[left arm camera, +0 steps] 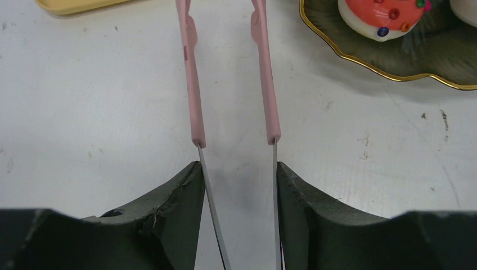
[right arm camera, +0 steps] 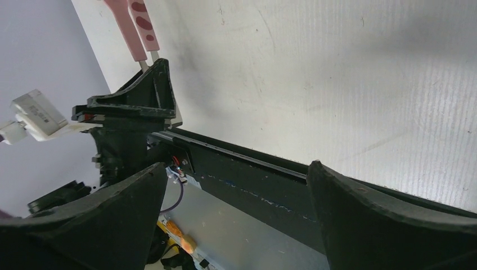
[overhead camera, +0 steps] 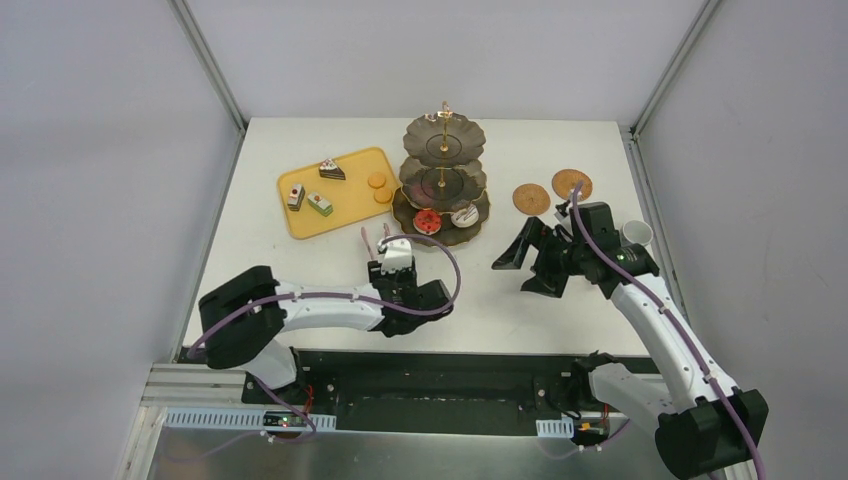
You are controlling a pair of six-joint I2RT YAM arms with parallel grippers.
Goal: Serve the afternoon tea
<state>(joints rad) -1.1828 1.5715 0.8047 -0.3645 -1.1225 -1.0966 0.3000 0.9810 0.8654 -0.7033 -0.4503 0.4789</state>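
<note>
My white, scuffed worktop sits boxed in by pale grey walls. The left gripper is clamped on the pink tongs, just short of the three-tier stand. Cakes wait on the yellow tray. The right gripper hangs wide open near the woven coasters.

Left wrist view: the pink tongs between the left gripper fingers run past the top edge, so their tips are unseen. Their metal blades leave by the bottom edge. Ahead of this gripper to its right, the stand's bottom tier is cut by the top and right edges, and the orange-topped cake on it loses its top. Ahead to its left, only a corner of the yellow tray shows. Overhead view: behind the right gripper, a pale cup is partly hidden by the wrist.
</note>
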